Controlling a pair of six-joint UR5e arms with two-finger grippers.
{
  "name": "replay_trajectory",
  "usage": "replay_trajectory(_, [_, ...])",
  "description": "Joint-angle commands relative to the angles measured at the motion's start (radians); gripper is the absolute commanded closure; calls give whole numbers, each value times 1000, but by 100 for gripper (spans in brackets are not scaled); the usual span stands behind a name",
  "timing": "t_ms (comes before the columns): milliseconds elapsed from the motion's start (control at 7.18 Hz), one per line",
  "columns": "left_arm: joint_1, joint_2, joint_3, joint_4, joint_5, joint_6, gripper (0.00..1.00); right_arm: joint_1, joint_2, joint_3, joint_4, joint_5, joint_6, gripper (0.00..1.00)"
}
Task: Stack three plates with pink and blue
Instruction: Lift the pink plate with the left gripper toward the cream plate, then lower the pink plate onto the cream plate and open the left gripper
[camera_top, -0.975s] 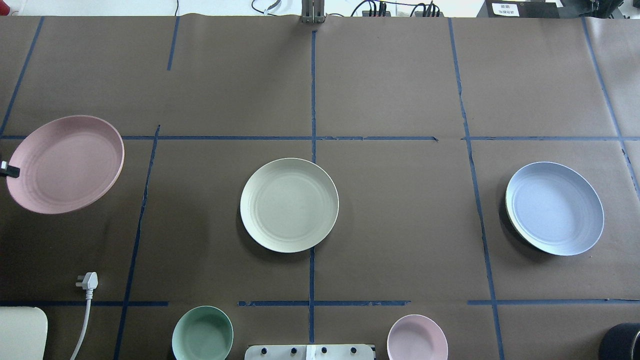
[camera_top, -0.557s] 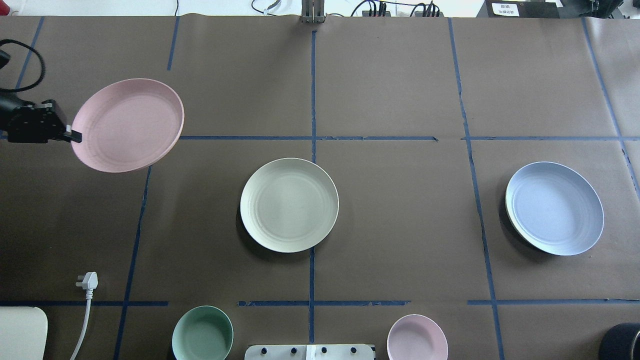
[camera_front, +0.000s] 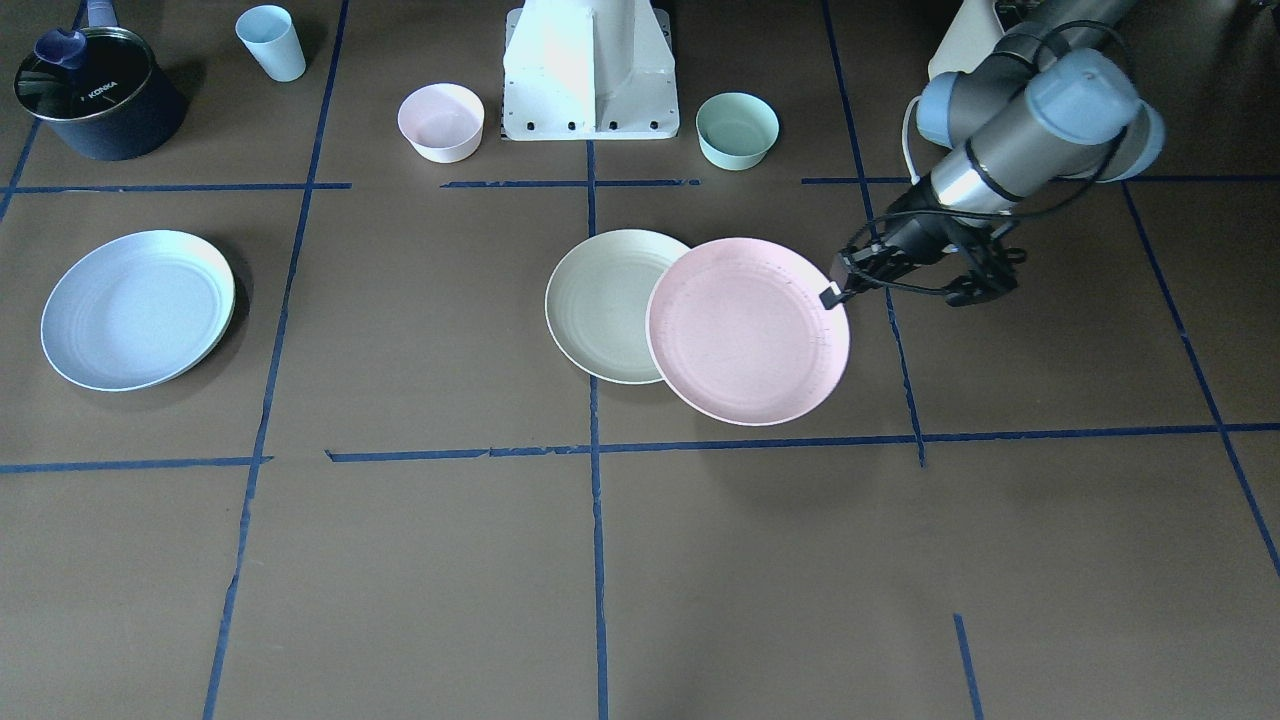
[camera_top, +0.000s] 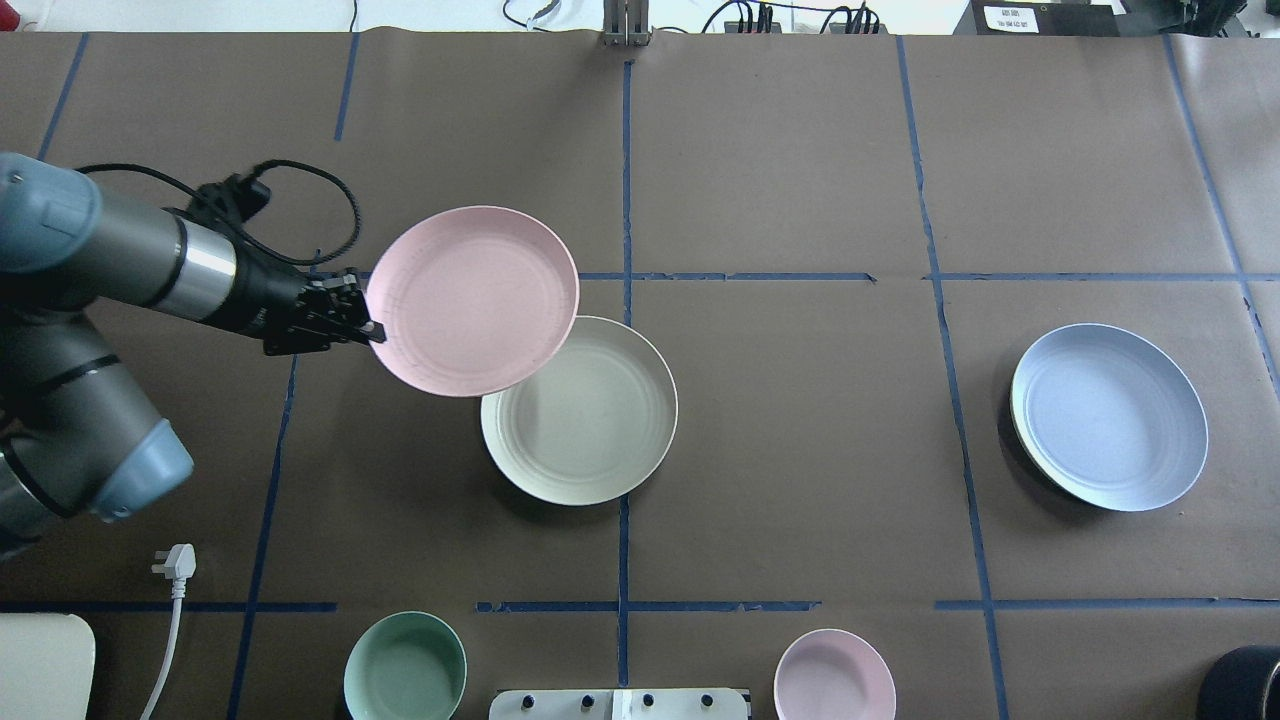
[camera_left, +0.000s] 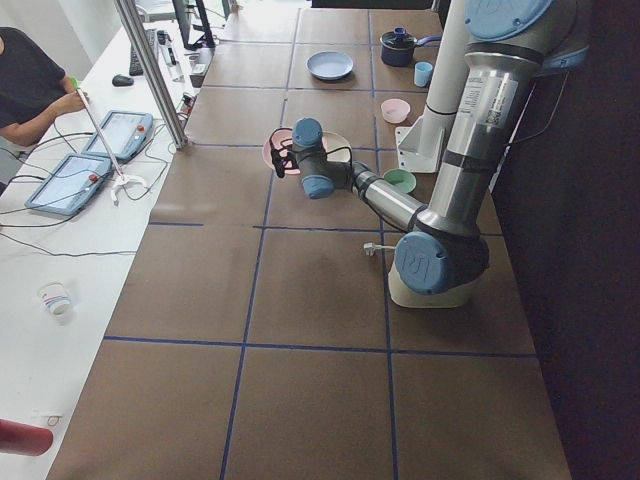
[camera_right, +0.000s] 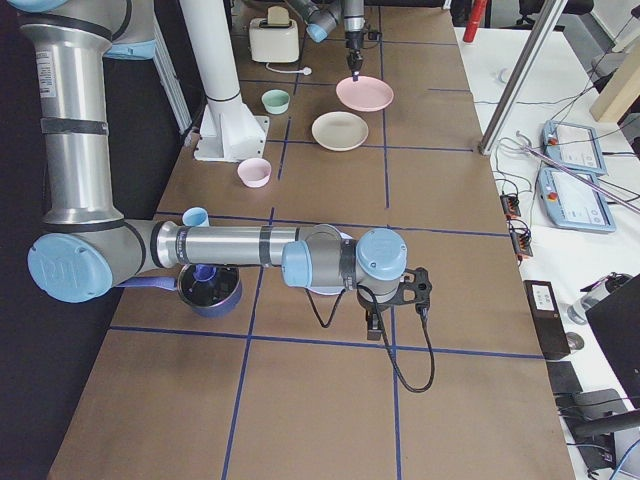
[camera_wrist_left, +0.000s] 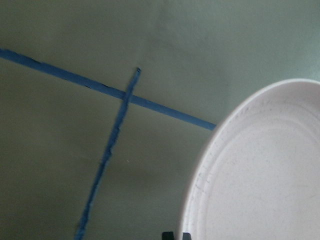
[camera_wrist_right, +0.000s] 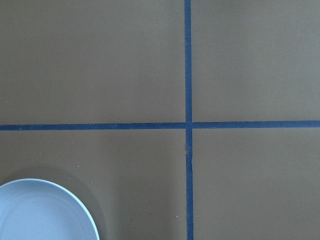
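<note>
Largest first: the table (camera_top: 800, 180), brown cover with a blue tape grid. My left arm (camera_top: 120, 260) reaches in from my left toward the centre. The pink plate (camera_top: 472, 300) hangs off the surface and overlaps the far-left edge of the cream plate (camera_top: 590, 430), which lies flat at centre. The blue plate (camera_top: 1108, 416) lies flat, well apart on my right. My left gripper (camera_top: 375, 330) has its jaws nearly closed, pinching the pink plate's rim. My right gripper (camera_right: 372, 322) is near the blue plate; I cannot tell its jaw opening.
</note>
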Motion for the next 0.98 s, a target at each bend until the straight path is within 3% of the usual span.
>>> replay_trajectory(0, [166, -72, -3, 78, 145, -47, 100, -3, 2, 2, 5, 3, 2, 0])
replay_trajectory(279, [170, -61, -4, 78, 142, -44, 100, -3, 2, 0, 5, 14, 2, 0])
replay_trajectory(836, [182, -60, -39, 86, 135, -42, 90, -3, 4, 5, 5, 14, 8, 0])
